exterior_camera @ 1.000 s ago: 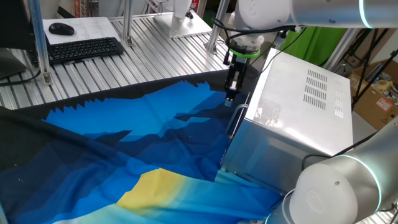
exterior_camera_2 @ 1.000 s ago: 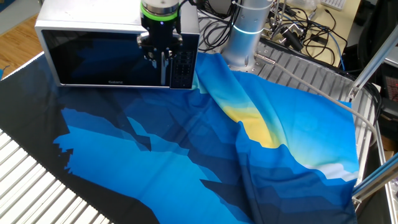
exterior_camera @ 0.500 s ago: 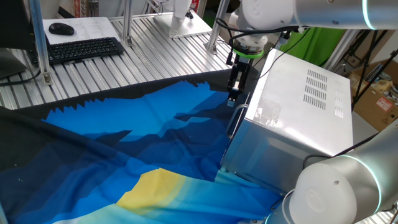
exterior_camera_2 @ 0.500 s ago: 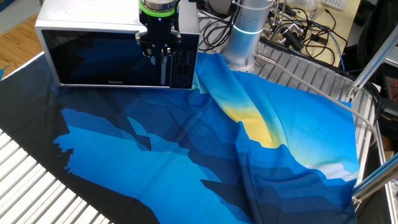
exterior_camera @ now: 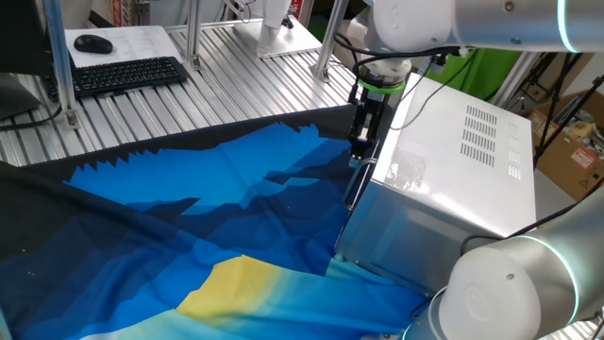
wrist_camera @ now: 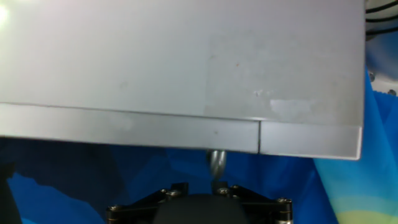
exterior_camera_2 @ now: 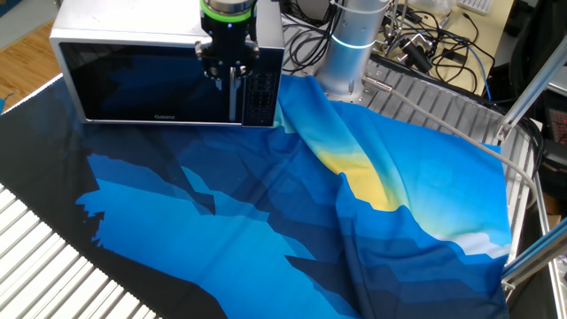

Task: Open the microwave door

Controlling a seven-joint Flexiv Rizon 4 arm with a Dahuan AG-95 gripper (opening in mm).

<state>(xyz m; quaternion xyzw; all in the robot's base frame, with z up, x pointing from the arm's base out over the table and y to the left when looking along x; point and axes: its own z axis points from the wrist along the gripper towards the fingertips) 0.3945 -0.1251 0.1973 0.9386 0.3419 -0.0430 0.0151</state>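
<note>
The microwave [exterior_camera: 453, 179] is a large silver box on the blue cloth; its vented top shows in one fixed view. The microwave door [exterior_camera_2: 142, 84], dark glass in a silver frame, faces the other fixed camera and is closed. Its slim vertical handle [exterior_camera_2: 233, 102] also shows in one fixed view [exterior_camera: 356, 186] and in the hand view [wrist_camera: 216, 163]. My gripper [exterior_camera_2: 231, 78] points down at the handle's top end, close in front of the door, and it also shows in one fixed view [exterior_camera: 359, 151]. Its fingers look slightly apart on either side of the handle, holding nothing.
A blue and yellow cloth [exterior_camera_2: 266, 221] covers the table in front of the door. A control panel [exterior_camera_2: 263, 89] sits right of the handle. A keyboard [exterior_camera: 127, 74] and mouse [exterior_camera: 92, 43] lie at the back left. Cables [exterior_camera_2: 425, 44] and a metal frame post [exterior_camera_2: 532, 89] stand to the right.
My gripper has moved closer to the microwave's front and the top of the handle. The door has stayed closed.
</note>
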